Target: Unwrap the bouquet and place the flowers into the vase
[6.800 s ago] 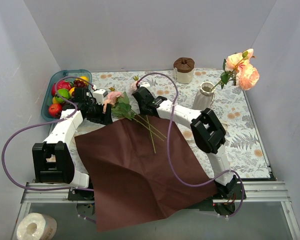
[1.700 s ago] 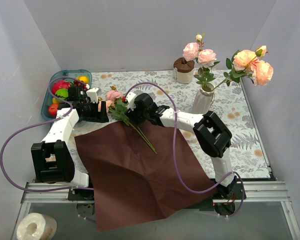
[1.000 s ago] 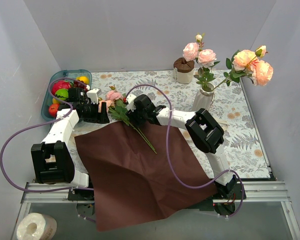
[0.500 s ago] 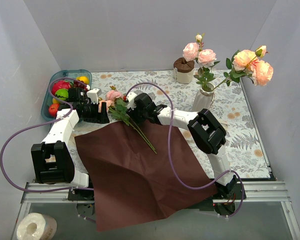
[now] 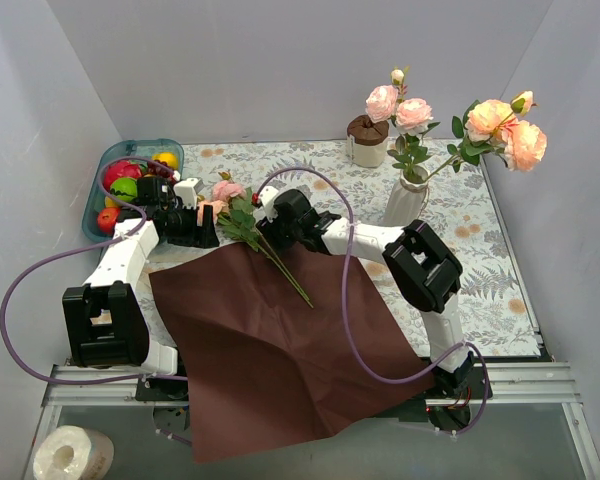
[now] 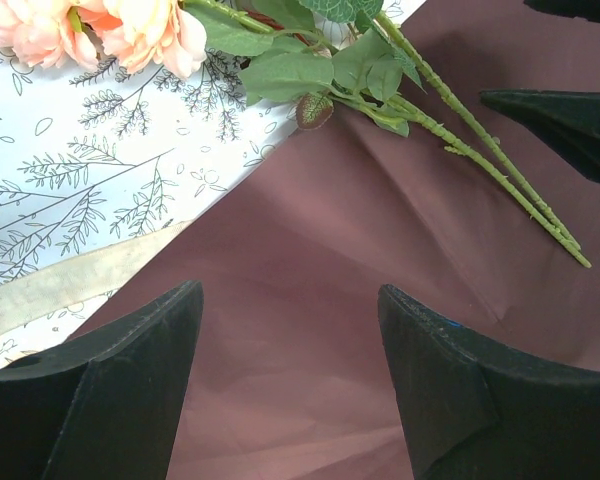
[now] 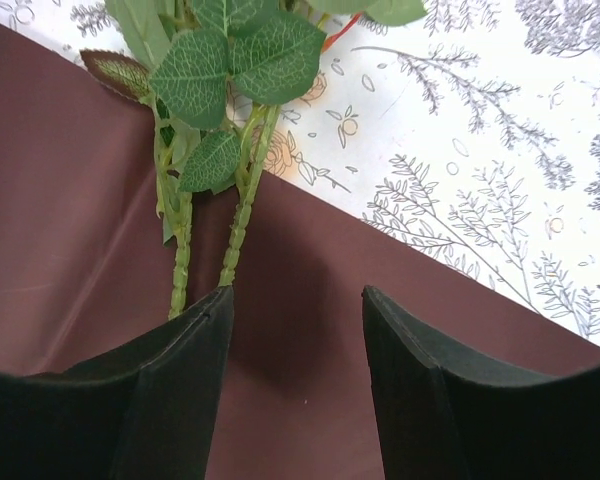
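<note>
Pink roses (image 5: 398,105) have joined the peach roses (image 5: 500,130) in the vase (image 5: 404,203). My right fingers (image 7: 175,400), apart and empty, are back at the last stems (image 7: 243,200), at the paper's (image 5: 270,350) twelve o'clock edge. My left fingers (image 6: 110,400) are apart too.

Boxed in on 3 sides by plain pale-grey matte wall panels (image 5: 280,60): back, L & R. Lit evenly & softly, w/ only faint shadows. Tabletop spread w/ a white cloth printed w/ grey ferns & tan blossoms (image 5: 495,295). Edged at the near side by silver aluminium rails (image 5: 540,380). Below that, dull grey-green floor (image 5: 520,450) w/ a white paper roll (image 5: 72,455) at bottom L.
</note>
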Controlling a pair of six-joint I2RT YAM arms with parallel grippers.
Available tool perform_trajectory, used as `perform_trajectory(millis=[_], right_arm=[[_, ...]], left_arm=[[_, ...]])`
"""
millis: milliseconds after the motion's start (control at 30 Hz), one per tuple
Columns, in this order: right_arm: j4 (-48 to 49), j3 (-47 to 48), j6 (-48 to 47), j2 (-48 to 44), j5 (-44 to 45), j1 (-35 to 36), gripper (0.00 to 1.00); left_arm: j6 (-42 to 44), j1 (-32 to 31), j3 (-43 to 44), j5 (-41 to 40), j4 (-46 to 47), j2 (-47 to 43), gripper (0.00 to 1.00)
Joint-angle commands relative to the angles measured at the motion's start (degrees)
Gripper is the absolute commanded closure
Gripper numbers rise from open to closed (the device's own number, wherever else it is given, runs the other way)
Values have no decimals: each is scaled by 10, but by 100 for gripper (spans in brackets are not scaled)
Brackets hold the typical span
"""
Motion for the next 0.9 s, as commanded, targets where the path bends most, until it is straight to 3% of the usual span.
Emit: perform_trajectory(millis=[0,867], right_arm=[[44,-8,9,-43,9,1,38],[27,23,24,18,-9,13,40]], left_arm=[[7,2,-10,2,9,-12,30],[11,2,-19,-5,21,-11,30]])
